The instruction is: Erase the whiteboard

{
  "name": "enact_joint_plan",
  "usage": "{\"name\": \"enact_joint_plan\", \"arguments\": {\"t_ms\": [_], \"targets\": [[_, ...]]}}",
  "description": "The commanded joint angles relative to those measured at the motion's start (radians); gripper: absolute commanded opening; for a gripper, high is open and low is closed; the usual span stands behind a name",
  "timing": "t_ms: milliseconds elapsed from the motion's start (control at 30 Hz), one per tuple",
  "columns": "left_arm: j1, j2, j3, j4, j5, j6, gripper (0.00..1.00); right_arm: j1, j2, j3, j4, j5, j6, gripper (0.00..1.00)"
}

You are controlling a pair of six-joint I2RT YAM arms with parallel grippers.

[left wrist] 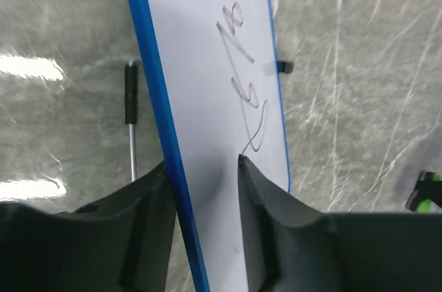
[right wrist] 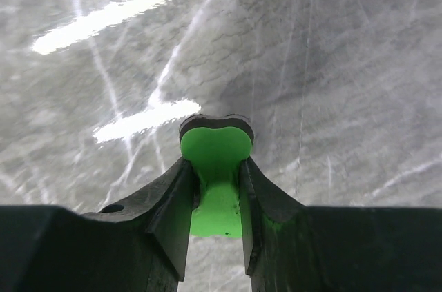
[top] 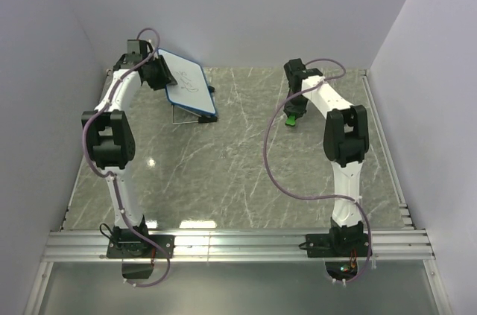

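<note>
The whiteboard [top: 191,88], white with a blue rim and dark scribbles, stands tilted at the back left on its wire stand [top: 191,115]. My left gripper [top: 158,71] is closing on its upper left edge. In the left wrist view the fingers [left wrist: 259,216] straddle the blue rim, and the scribbles [left wrist: 250,99] run up the whiteboard [left wrist: 207,64]. My right gripper [top: 296,109] is shut on the green eraser [top: 292,119], low over the table at the back right, well apart from the board. In the right wrist view the eraser [right wrist: 215,143] sits between the fingers of the gripper [right wrist: 215,162].
The grey marble table [top: 238,173] is walled on three sides, with a metal rail [top: 238,244] along the near edge. The stand's black feet [left wrist: 129,92] rest on the table beside the board. The green eraser shows at the right edge of the left wrist view [left wrist: 428,190].
</note>
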Motion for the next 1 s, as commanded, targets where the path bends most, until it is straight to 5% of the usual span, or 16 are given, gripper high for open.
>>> {"name": "enact_joint_plan", "arguments": {"t_ms": [0, 167, 500, 967], "targets": [[-0.009, 0.021, 0.045, -0.025, 0.021, 0.009, 0.4, -0.006, -0.103, 0.02, -0.017, -0.006, -0.009, 0.0], [-0.01, 0.017, 0.047, -0.039, 0.027, 0.024, 0.0, -0.006, -0.135, 0.03, -0.026, -0.032, 0.001, 0.0], [0.019, -0.046, 0.073, -0.081, 0.139, 0.11, 0.0, 0.014, -0.163, 0.141, -0.069, -0.096, 0.019, 0.0], [0.198, -0.193, 0.016, 0.102, 0.399, -0.069, 0.0, 0.057, -0.244, 0.043, -0.057, -0.112, 0.005, 0.0]]}}
